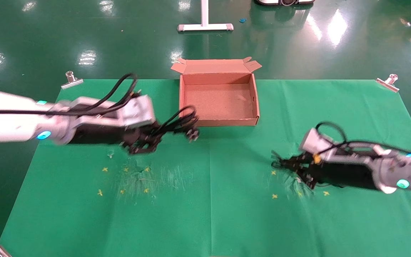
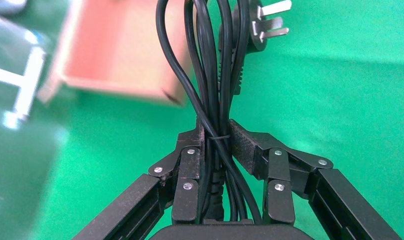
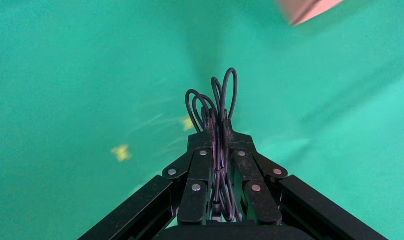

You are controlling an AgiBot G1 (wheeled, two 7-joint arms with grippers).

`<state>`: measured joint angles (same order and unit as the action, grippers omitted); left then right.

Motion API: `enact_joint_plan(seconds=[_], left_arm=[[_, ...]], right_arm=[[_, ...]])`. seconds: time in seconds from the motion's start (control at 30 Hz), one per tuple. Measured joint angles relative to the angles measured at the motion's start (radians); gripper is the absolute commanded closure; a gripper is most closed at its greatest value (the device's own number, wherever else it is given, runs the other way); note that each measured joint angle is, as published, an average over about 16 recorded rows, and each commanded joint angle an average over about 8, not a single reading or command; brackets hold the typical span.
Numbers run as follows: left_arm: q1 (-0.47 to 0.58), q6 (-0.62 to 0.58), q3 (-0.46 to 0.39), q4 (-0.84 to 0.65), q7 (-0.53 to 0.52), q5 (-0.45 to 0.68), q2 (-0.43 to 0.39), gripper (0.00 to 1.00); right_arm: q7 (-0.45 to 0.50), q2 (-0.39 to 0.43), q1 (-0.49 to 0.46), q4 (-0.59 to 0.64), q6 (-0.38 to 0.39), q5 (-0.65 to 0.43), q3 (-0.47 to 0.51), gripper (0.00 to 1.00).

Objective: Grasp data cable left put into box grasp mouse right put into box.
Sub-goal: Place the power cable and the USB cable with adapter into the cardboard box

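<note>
Now both your grippers are clamped on cords above the green cloth [image 1: 205,214].
Your left gripper [image 1: 145,142] pinches the data cable [image 1: 180,123], plug at the box's [image 1: 252,103] 7 o'clock corner; the box holds nothing. Your right gripper [image 1: 287,166] pinches thin cord loops [image 3: 214,100] at the cloth's 4 o'clock; the mouse body is hidden.

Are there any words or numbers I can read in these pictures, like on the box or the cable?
No words, numbers or brand names can be read anywhere.
Box: plain brown cardboard, no print visible.
Data cable in the left end effector: black, no markings visible on cord or plug.
Thin cord in the right end effector: no label in view.
Green cloth: only small yellow cross marks, not letters.
</note>
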<state>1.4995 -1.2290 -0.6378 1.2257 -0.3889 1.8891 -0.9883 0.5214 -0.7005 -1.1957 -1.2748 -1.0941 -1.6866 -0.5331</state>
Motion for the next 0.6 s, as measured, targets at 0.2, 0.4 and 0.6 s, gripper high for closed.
enact_joint_plan(seconds=[0.2, 0.4, 0.6], left_arm=[[0.037, 0.139, -0.02, -0.146, 0.124, 0.043, -0.149, 1.0], [0.067, 0.276, -0.061, -0.334, 0.272, 0.044, -0.29, 0.72], [0.097, 0.366, -0.12, -0.483, 0.39, -0.018, -0.365, 0.0]], right_arm=[[-0.007, 0.073, -0.005, -0.014, 0.005, 0.096, 0.069, 1.0], [-0.026, 0.178, 0.016, -0.035, 0.008, 0.217, 0.154, 1.0], [-0.052, 0.28, 0.055, -0.051, 0.017, 0.352, 0.245, 1.0]])
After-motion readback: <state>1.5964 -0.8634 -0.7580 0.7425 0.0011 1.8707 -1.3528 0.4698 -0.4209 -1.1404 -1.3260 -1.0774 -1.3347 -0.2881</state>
